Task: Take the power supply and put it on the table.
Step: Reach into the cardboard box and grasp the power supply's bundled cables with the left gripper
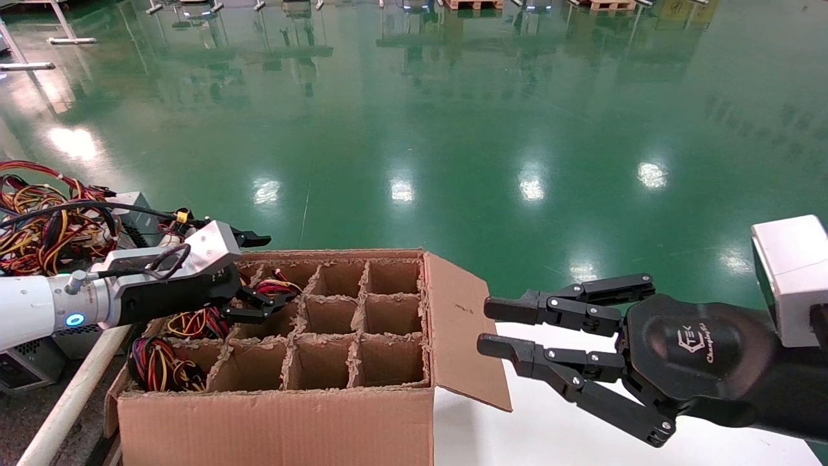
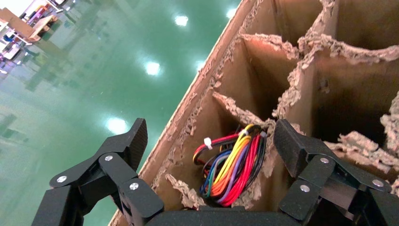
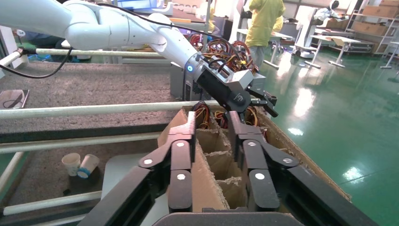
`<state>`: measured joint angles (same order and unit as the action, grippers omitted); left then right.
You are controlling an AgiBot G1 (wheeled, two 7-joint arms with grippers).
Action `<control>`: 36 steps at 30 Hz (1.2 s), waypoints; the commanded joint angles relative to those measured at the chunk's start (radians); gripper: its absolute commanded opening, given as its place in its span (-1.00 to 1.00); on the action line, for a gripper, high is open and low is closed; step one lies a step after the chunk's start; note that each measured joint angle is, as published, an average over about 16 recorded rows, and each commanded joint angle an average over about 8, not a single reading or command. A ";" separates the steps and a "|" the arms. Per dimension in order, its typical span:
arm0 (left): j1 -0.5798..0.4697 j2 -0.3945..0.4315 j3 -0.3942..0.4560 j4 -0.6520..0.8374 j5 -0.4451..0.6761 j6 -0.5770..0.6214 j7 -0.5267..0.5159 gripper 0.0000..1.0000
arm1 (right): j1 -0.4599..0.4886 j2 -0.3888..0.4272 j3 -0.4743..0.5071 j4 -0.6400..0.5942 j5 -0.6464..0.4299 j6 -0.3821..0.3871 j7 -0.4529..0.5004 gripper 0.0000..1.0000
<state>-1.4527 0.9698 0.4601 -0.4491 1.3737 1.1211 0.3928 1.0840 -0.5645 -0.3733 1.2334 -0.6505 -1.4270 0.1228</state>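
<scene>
Red, yellow and black wire bundle [image 2: 231, 165] is all you can see of the power supply: it pokes up out of a far-left cell of the brown cardboard box with torn paper dividers [image 1: 336, 323], and the grey casing below stays hidden inside that cell. Your left gripper [image 1: 257, 274] hangs over that corner of the box, its black fingers [image 2: 121, 149] spread wide on either side of the wires and gripping nothing; in the left wrist view one finger sits outside the box wall and the other over the divider next to the bundle. More coloured wires [image 1: 158, 366] show in the near-left cells. Your right gripper [image 1: 501, 327] hovers just beyond the box's folded-out right flap [image 1: 462, 323], above the white table top [image 1: 556, 421], fingers parted and empty. Left of the box you have a tangled heap of red and yellow cables on grey metal units [image 1: 45, 220]. Two paper cups [image 3: 80, 165] stand on the dark mat beside the table, seen from the right wrist
</scene>
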 commanded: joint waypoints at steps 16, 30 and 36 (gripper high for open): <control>-0.048 0.021 -0.002 0.146 0.004 -0.002 0.063 -1.00 | 0.000 0.000 0.000 0.000 0.000 0.000 0.000 1.00; -0.062 0.025 -0.005 0.225 -0.002 0.018 0.087 -1.00 | 0.000 0.000 0.000 0.000 0.000 0.000 0.000 1.00; -0.061 0.027 -0.018 0.251 -0.023 0.033 0.105 -1.00 | 0.000 0.000 0.000 0.000 0.000 0.000 0.000 1.00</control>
<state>-1.5133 0.9961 0.4421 -0.1988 1.3505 1.1554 0.4998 1.0840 -0.5645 -0.3733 1.2334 -0.6505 -1.4270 0.1228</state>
